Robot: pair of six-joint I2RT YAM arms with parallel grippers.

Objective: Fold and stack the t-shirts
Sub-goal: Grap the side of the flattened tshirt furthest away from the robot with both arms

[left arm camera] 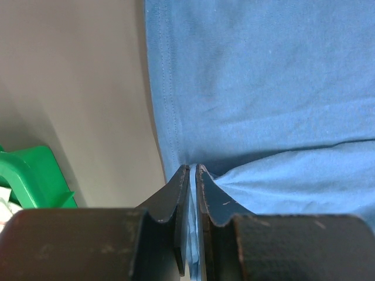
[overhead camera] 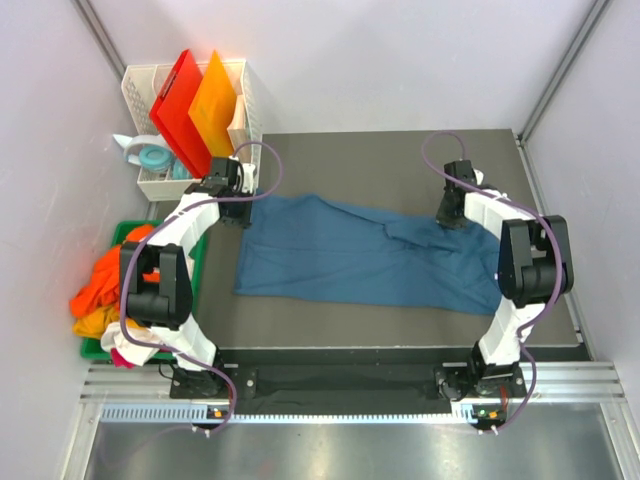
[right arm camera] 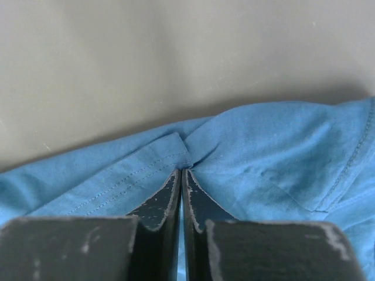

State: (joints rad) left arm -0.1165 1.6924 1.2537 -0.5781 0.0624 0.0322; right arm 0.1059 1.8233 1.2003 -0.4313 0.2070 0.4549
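A dark teal-blue t-shirt [overhead camera: 350,255] lies spread across the dark mat, wider than it is deep, with folds near its right end. My left gripper [overhead camera: 240,205] sits at the shirt's far-left corner, shut on a pinch of blue fabric [left arm camera: 194,193] that shows between its fingers. At the far-right edge my right gripper [overhead camera: 452,215] is shut on a bunched bit of the shirt's hem [right arm camera: 184,161]. More t-shirts, orange [overhead camera: 110,275], yellow and white, lie heaped in the green bin at the left.
A green bin [overhead camera: 125,232] stands off the mat's left edge, its corner [left arm camera: 35,175] showing in the left wrist view. A white basket [overhead camera: 140,90] at the back left holds a red board [overhead camera: 178,110] and an orange board [overhead camera: 213,105]. The mat [overhead camera: 400,160] ends near the right wall.
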